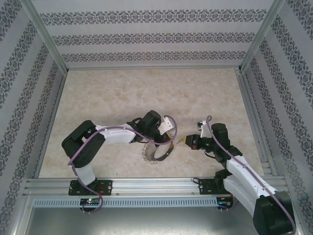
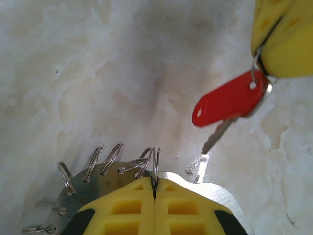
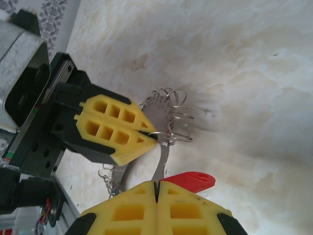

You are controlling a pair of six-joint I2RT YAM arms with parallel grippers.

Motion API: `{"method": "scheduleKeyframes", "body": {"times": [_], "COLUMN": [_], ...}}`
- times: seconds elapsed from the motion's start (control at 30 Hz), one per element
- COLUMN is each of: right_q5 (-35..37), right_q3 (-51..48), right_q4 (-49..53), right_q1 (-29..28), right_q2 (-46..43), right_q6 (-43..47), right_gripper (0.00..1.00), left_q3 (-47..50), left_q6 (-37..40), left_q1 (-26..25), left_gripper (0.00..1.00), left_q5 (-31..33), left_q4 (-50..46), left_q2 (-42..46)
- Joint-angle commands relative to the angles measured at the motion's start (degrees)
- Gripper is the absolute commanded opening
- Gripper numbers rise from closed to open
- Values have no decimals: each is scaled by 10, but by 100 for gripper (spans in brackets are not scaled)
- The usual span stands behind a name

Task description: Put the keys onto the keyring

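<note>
Two grips are set. On the left, the left jaws are clamped shut on the looped edge of the keyring (image 1: 157, 152), low over the worktop (image 1: 146, 93). Just right of it hangs the red key (image 2: 227, 102), pinched in the right jaws, blade tip near the rim. It looks unthreaded, so the joining is all left to do.

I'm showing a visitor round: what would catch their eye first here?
The red key dangling from the shut right hand stands out most. Close beside it, the shut left hand pinches a wire loop of the keyring, near the front middle of the table.
</note>
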State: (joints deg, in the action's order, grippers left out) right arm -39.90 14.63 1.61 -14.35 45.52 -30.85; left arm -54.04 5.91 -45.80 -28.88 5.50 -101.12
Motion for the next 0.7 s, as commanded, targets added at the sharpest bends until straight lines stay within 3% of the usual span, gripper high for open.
{"method": "scheduleKeyframes", "body": {"times": [0.0, 0.27, 0.67], "right_q5": [-18, -9, -31], "right_q3": [-4, -5, 9], "right_q4": [-37, -55, -81], "right_q1": [-21, -45, -51], "right_q2": [1, -1, 64], "right_q6": [17, 31, 38], "right_gripper": [0, 0, 0], "left_q3": [-17, -17, -13], "left_q6": [25, 31, 33], "left_q1": [-6, -7, -7], "left_gripper": [0, 0, 0], "left_q5": [-12, -11, -8], "left_q4": [-11, -13, -13], "left_q2": [13, 16, 29]}}
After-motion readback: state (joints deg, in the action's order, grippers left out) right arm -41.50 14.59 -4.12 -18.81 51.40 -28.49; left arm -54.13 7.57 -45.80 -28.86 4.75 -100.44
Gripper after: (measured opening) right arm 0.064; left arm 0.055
